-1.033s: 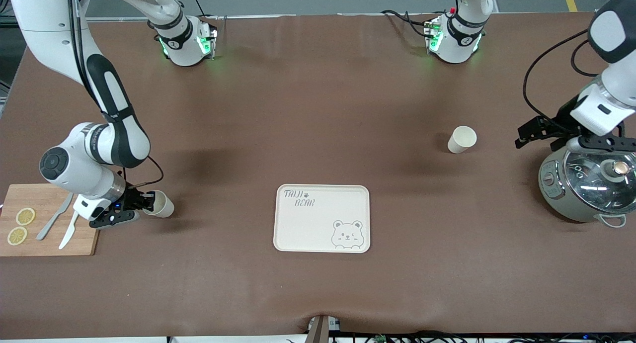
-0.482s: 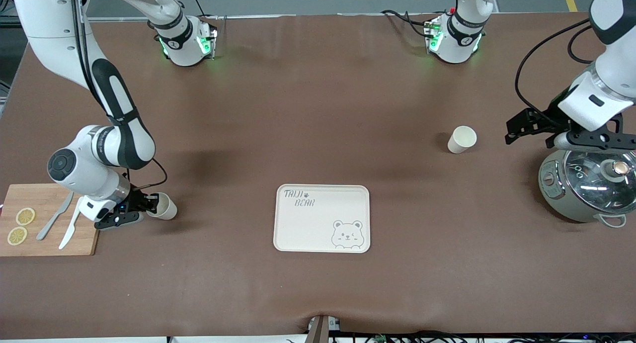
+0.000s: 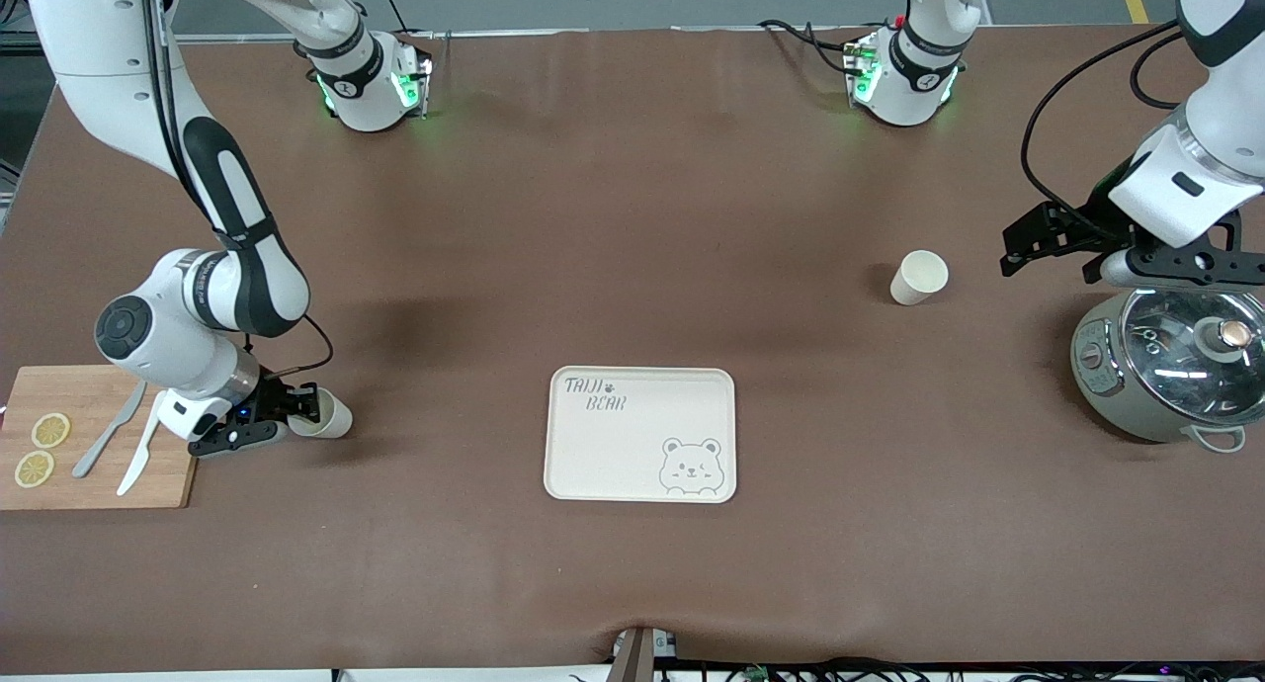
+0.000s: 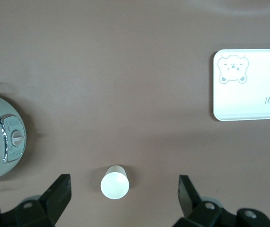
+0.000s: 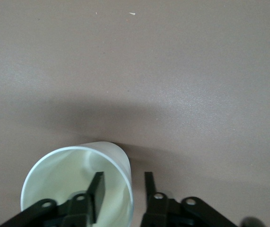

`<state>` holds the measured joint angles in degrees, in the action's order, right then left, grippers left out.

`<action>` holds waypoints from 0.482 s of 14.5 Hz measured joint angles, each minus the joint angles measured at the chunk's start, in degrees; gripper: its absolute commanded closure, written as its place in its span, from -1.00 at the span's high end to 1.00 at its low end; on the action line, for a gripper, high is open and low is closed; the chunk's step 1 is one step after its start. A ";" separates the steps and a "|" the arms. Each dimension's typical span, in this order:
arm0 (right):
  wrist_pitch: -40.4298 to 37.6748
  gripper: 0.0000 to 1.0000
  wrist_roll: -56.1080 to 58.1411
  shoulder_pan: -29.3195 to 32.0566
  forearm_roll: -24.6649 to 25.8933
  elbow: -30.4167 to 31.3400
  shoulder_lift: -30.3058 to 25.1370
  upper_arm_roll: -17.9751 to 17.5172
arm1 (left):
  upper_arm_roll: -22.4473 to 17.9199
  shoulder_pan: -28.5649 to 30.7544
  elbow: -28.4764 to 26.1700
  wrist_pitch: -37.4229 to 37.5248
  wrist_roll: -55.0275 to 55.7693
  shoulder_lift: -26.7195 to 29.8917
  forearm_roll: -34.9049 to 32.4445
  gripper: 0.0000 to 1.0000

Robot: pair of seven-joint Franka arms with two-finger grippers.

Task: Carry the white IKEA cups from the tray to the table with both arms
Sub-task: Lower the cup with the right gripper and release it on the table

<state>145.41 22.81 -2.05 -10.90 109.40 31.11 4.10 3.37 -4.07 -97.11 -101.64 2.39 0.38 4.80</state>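
Observation:
One white cup (image 3: 332, 415) stands near the cutting board, at the right arm's end. My right gripper (image 3: 302, 406) is at its rim: in the right wrist view (image 5: 124, 182) one finger is inside the cup (image 5: 73, 182) and the other outside, with gaps on both sides of the wall, so it is open. The second white cup (image 3: 919, 277) stands upright between the tray and the cooker. My left gripper (image 3: 1048, 259) hovers wide open above the table beside the cooker. In the left wrist view (image 4: 124, 185) that cup (image 4: 115, 182) lies between the spread fingers, far below.
A cream bear-printed tray (image 3: 640, 435) lies at the table's middle, nearer the front camera. A grey cooker with a glass lid (image 3: 1166, 366) stands under the left arm. A wooden cutting board (image 3: 94, 465) with knives and lemon slices lies beside the right gripper.
My left gripper rose off the cooker and shifted slightly toward the second cup. My right gripper edged toward the tray at the first cup's rim, then held still.

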 measured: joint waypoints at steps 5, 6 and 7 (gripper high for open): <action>-0.73 1.00 0.00 0.00 0.00 -1.13 -0.01 -0.09 | 1.63 -0.81 0.50 0.12 -2.34 0.00 -7.42 1.00; -2.28 1.00 0.00 0.00 -0.01 -2.35 -0.02 -0.09 | 2.16 -0.96 0.50 0.20 -2.36 0.00 -8.60 1.00; -4.41 1.00 0.00 0.01 -0.03 -3.93 -0.05 -0.08 | 2.44 -1.09 0.50 0.29 -2.38 -0.01 -9.07 1.00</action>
<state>140.99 22.81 -2.04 -10.92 105.47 31.06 4.03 5.81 -5.15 -96.60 -101.36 0.02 0.37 -4.27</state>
